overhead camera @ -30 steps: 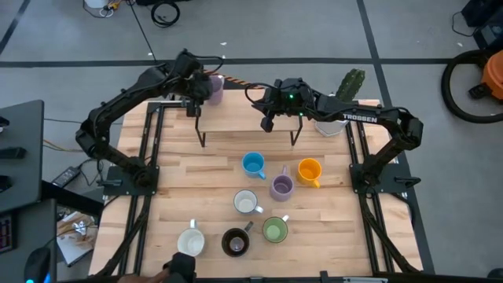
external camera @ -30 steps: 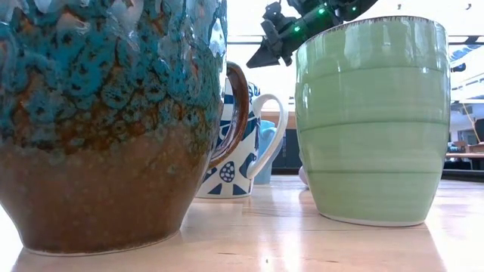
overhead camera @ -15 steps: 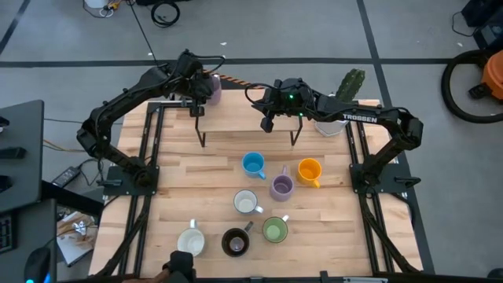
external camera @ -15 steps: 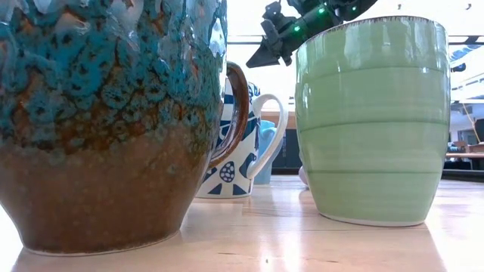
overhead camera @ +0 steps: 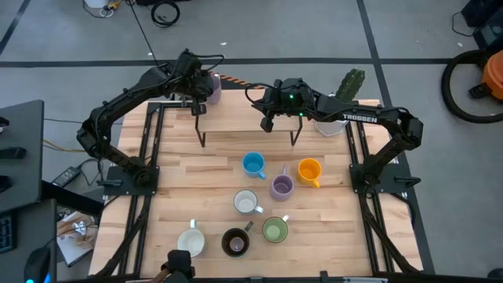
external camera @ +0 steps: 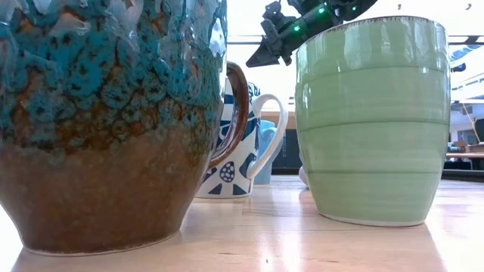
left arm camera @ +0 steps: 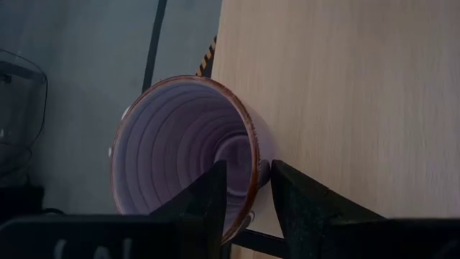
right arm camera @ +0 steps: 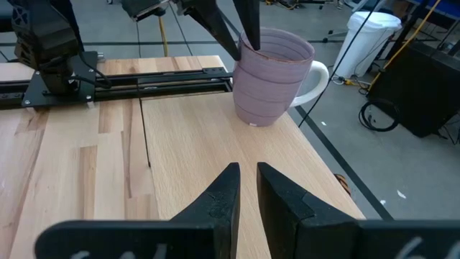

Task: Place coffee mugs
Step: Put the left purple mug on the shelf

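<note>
A lilac mug [overhead camera: 210,82] with a brown rim is at the far left corner of a raised wooden shelf, and my left gripper [overhead camera: 201,85] is part open around its rim from above. It also shows in the right wrist view, lilac mug [right arm camera: 272,75], white handle away from the table. My right gripper [overhead camera: 267,119] hovers slightly open over the far middle of the table, touching nothing. On the near half stand the blue mug [overhead camera: 253,163], orange mug [overhead camera: 310,170], second lilac mug [overhead camera: 281,187], white mug [overhead camera: 246,203], green mug [overhead camera: 274,229], dark brown mug [overhead camera: 235,242] and another white mug [overhead camera: 190,240]. My left gripper straddles the lilac mug's wall at the rim [left arm camera: 253,155], one finger [left arm camera: 208,198] inside the mug and one finger [left arm camera: 302,201] outside. The fingers come from above, pointing down. The mug is upright, its base [right arm camera: 253,121] on or just over the shelf; I cannot tell which.
A white faceted pot [overhead camera: 331,123] with a green cactus [overhead camera: 351,82] stands at the far right. Two thin dark legs hold up a wooden shelf at the far middle. A person's hand [overhead camera: 179,263] is at the near edge. Bare wood lies between the far edge and the mugs.
My left gripper has crept a little toward the far left corner. The hand at the near edge has shifted slightly.
</note>
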